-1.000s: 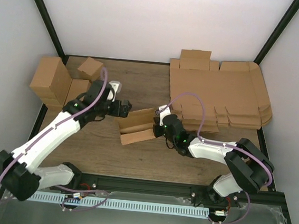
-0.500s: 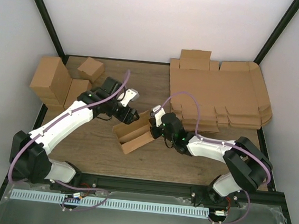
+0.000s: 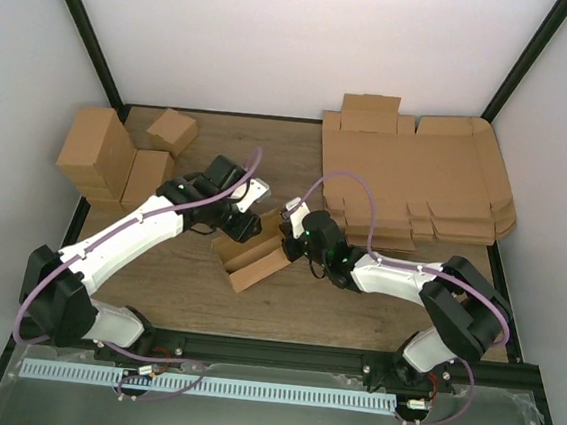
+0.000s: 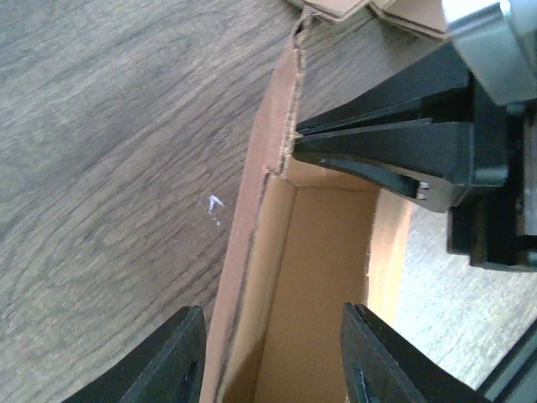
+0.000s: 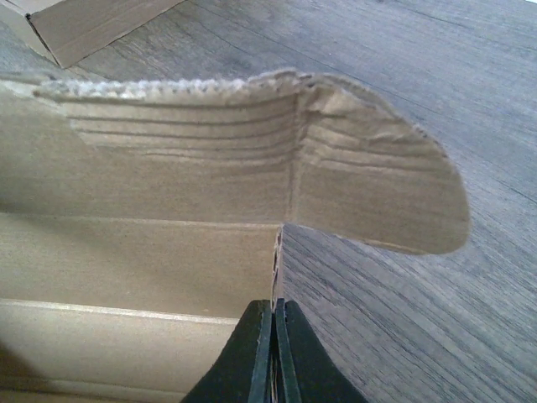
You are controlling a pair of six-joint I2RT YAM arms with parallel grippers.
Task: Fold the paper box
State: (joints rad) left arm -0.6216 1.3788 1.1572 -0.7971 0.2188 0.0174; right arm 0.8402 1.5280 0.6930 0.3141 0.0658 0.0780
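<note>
The paper box lies mid-table as a long narrow open trough of plain brown cardboard. My right gripper is shut on the thin edge of its far end wall; in the right wrist view the fingertips pinch that edge below a rounded flap. My left gripper hovers over the box's long back side with its jaws apart. In the left wrist view the left gripper straddles the box's long side wall, one finger over the table, the other over the box's inside. The right gripper shows opposite.
A thick pile of flat cardboard sheets fills the back right. Several folded brown boxes stand at the back left, one small box tilted on them. A black frame rail runs along the near edge.
My left arm moved slightly right and down over the paper box, and its jaws narrowed. The box shifted slightly left. The right gripper stayed shut on it.
</note>
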